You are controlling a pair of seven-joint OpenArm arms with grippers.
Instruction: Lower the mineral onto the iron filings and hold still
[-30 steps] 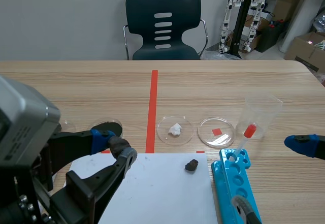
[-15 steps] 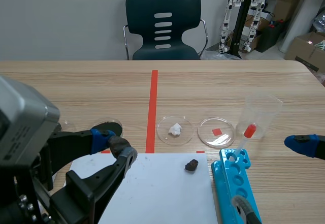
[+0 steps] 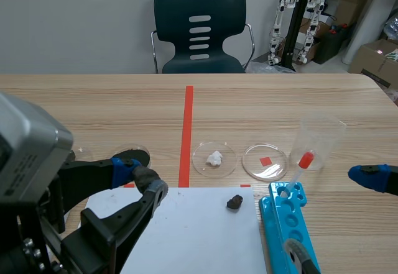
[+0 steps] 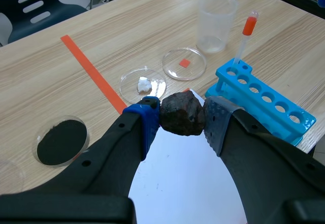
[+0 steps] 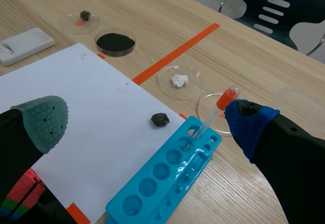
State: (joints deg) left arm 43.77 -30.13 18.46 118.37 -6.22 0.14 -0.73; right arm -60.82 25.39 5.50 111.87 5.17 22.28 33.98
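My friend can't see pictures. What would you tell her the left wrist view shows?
The left pincer holds a dark lumpy rock over a white sheet of paper. Ahead on the wooden table sit a dish of black powder, a dish with a white lump, another clear dish, a clear cup and a blue rack with a red-topped dropper.

End effector (image 5: 146, 117) spread wide, blue rack (image 5: 167, 176), dark rock (image 5: 160, 119) on paper (image 5: 91, 107)

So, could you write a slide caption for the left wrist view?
Jaws shut on a dark lumpy mineral, black iron filings in a round clear dish nearby.
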